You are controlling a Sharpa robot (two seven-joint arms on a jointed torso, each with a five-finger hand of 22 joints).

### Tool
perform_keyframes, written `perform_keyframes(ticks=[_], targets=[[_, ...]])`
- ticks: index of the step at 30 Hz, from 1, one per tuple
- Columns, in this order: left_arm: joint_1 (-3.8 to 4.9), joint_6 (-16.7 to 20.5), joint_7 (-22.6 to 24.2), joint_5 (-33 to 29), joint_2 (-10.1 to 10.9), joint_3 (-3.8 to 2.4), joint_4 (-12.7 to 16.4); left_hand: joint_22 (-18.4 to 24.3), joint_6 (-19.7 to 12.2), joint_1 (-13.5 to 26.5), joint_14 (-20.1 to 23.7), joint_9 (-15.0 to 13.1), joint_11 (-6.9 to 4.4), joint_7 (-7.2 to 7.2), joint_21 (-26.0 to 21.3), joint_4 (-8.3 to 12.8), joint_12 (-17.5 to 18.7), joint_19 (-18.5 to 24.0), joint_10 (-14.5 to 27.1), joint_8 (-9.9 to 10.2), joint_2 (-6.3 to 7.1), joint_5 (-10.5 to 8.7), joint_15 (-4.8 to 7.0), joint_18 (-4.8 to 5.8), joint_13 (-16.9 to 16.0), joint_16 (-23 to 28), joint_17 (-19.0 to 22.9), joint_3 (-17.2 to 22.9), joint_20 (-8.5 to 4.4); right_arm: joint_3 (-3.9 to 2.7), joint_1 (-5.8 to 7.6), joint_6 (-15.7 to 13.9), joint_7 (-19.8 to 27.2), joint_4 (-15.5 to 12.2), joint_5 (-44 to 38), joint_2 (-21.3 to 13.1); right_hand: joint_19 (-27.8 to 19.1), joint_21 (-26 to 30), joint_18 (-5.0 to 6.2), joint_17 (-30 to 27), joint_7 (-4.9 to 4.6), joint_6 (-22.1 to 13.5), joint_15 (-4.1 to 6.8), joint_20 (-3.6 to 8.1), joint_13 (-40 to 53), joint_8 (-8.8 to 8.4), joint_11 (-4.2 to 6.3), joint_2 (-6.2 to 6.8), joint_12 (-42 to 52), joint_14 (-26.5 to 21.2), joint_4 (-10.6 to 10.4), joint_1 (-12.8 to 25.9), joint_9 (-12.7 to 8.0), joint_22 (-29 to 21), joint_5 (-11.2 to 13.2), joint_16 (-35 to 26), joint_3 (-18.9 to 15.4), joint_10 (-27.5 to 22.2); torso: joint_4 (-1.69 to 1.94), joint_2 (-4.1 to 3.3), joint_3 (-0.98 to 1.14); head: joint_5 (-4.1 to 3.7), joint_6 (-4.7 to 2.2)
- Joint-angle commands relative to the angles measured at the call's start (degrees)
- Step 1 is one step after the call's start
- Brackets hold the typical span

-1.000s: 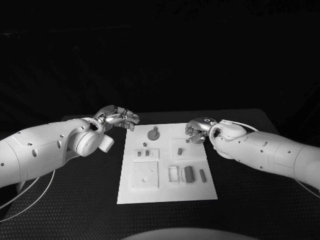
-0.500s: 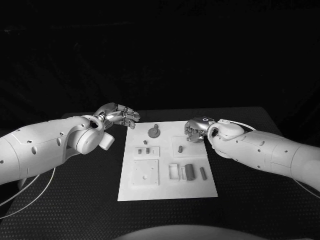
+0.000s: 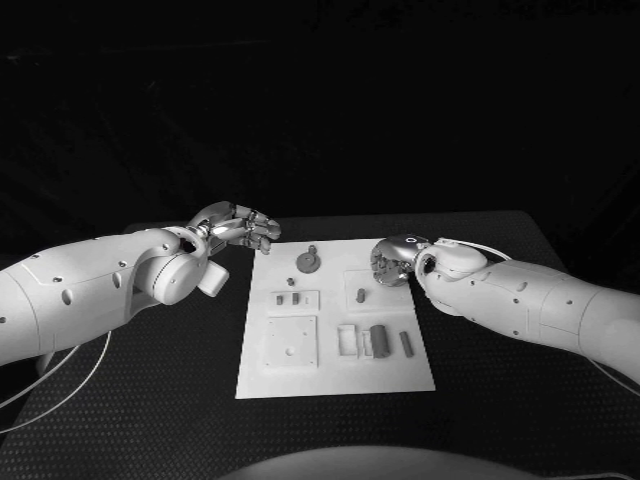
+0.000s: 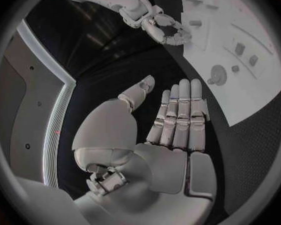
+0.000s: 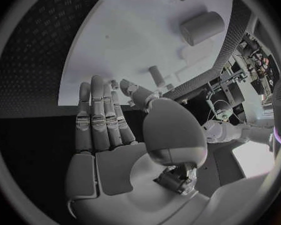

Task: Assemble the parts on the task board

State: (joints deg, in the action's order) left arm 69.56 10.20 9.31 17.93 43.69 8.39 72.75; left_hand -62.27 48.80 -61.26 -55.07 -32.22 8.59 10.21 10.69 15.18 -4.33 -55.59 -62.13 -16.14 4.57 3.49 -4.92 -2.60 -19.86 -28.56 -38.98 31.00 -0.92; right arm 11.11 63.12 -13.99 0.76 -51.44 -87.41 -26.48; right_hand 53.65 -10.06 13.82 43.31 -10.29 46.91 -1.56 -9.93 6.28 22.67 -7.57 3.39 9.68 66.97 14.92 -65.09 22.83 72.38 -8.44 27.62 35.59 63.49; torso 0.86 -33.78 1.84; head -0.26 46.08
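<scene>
- Only the right hand has drifted slightly over the task board (image 3: 335,370); the parts (image 3: 376,343) lie where they were.
- Left hand (image 3: 237,231) hovers off the board's far-left corner, fingers partly curled, holding nothing.
- Right hand (image 3: 395,259) hangs over the far-right edge, likewise empty.
- Judging by this, no part is grasped yet.

Dim throughout; background black beyond the table (image 3: 147,400). Brightest on the task board (image 3: 335,385) and both white arms, lit from above. Soft shadows beside the parts. Wrist views circular, dark-framed, with straight board edges bowed toward the rim. No glare.
</scene>
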Motion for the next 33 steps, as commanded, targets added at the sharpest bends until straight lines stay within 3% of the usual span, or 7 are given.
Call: perform_keyframes(ticks=[1,10,18,33], targets=[[0.12,-0.2,1.0,-0.4,0.0,-0.07,0.2,-0.1,0.4,0.7,-0.3,-0.1,-0.33,0.03,-0.2,-0.3,-0.4,-0.1,-0.2,-0.1,-0.03,0.05,-0.01,-1.01,0.1,0.3,-0.1,-0.2,0.12,0.02,-0.07,1.3,0.0,-0.1,-1.0,0.1,0.4,-0.3,1.18,0.1,0.12,0.4,0.14,-0.11,0.1,0.28,0.03,-0.04,0.3,0.3,0.1,0.3,0.1,0.1,-0.1,0.2,0.0,0.6,-0.03,0.0,0.01,0.11,0.04],[0.27,-0.1,1.1,-0.4,-0.1,-0.08,0.3,-0.1,0.4,0.7,-0.3,-0.1,-0.34,0.02,-0.3,-0.3,-0.4,-0.1,-0.2,-0.1,-0.02,0.05,-0.01,-1.01,0.1,0.4,-0.1,-0.2,0.12,0.11,-0.15,1.8,-0.1,0.5,-1.0,0.6,0.5,-0.2,1.18,0.1,0.14,0.5,0.15,-0.09,0.1,0.27,0.05,-0.1,0.2,0.3,0.3,0.2,0.1,0.1,-0.1,0.3,0.1,0.6,-0.03,-0.02,-0.02,0.04,0.07],[0.51,-0.2,1.1,-0.4,-0.1,-0.08,0.7,-0.1,0.4,0.7,-0.3,-0.1,-0.35,0.0,-0.3,-0.3,-0.4,-0.1,-0.2,-0.2,-0.02,0.05,-0.01,-1.01,0.1,0.4,-0.2,-0.2,0.12,0.77,-0.5,2.6,-0.3,1.2,-1.4,1.1,0.5,-0.2,1.18,0.1,0.16,0.6,0.16,-0.08,0.2,0.25,0.06,-0.27,0.2,0.3,0.5,0.1,0.1,0.2,-0.1,0.3,0.2,0.6,-0.01,-0.07,-0.01,-0.08,0.24],[1.15,-0.4,1.0,-0.4,-0.1,-0.08,1.2,-0.1,0.4,0.7,-0.4,-0.1,-0.37,-0.01,-0.3,-0.3,-0.4,-0.1,-0.2,-0.2,0.0,0.05,-0.01,-1.02,0.1,0.5,-0.3,-0.3,0.12,1.56,-0.86,4.5,-1.1,3.3,-3.5,2.3,0.6,0.2,1.18,0.2,0.5,1.5,0.26,-0.05,0.6,0.49,0.2,-2.29,0.0,0.2,1.6,-0.8,0.2,0.5,-0.1,0.6,0.8,1.1,-0.06,-0.08,-0.01,-0.25,0.72]])
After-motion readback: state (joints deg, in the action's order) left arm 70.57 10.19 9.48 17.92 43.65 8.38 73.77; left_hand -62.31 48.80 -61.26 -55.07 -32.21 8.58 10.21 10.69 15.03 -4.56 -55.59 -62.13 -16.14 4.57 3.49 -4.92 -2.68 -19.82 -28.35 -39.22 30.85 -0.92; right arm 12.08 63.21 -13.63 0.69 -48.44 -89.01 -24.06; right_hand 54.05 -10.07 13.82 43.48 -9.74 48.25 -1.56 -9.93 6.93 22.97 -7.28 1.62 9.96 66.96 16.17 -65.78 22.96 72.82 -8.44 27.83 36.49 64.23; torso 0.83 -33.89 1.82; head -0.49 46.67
